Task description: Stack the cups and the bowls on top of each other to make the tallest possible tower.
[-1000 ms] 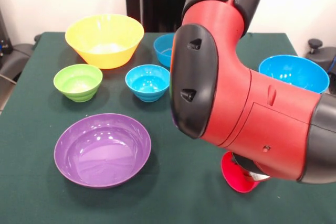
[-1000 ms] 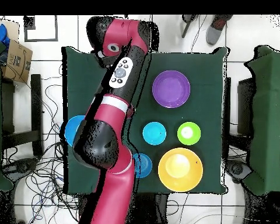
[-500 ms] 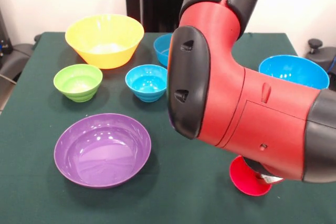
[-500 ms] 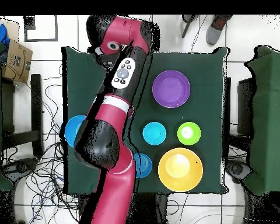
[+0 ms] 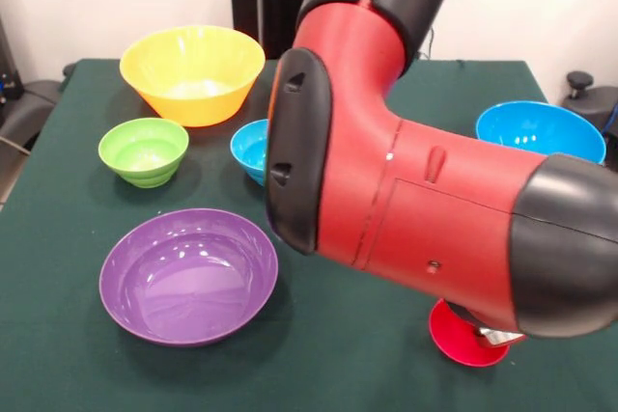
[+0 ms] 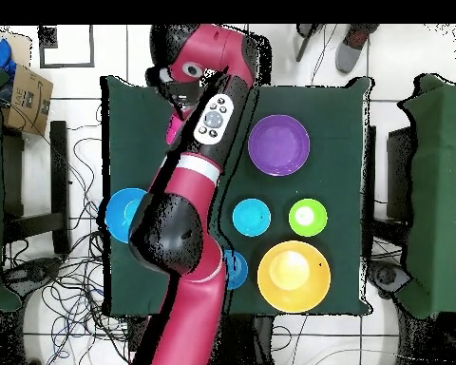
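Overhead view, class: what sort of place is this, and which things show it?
Probably a robotics lab: a green-clothed table set with plastic bowls such as the purple bowl, loose cables across a tiled floor, and a cardboard box.

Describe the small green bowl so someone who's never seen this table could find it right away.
Start at the large yellow-orange bowl at the far left of the green table in the front view. Just in front of it, slightly left, sits the small green bowl. It is the only green bowl; the small blue bowl beside it is similar in size, and the purple bowl nearer the camera is wider and shallower.
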`<state>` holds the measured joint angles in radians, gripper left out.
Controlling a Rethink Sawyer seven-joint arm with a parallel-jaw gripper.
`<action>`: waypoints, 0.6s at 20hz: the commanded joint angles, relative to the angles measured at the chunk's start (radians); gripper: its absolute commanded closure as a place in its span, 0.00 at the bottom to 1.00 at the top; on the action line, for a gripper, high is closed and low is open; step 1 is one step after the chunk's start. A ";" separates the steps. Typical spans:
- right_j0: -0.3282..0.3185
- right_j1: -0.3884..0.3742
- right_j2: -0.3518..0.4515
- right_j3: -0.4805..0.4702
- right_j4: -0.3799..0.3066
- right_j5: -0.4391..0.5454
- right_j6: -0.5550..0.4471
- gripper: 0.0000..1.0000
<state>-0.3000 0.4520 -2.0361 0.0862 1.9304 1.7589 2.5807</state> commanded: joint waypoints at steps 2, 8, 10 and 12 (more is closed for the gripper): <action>-0.013 -0.022 -0.027 -0.056 0.065 0.081 -0.066 0.00; 0.009 -0.002 0.012 -0.038 0.032 0.037 -0.038 0.00; 0.017 0.013 0.034 -0.030 0.021 0.010 -0.029 0.00; 0.025 0.022 0.054 -0.025 0.012 -0.001 -0.022 0.00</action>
<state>-0.2998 0.4536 -2.0239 0.0863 1.9836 1.7610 2.5807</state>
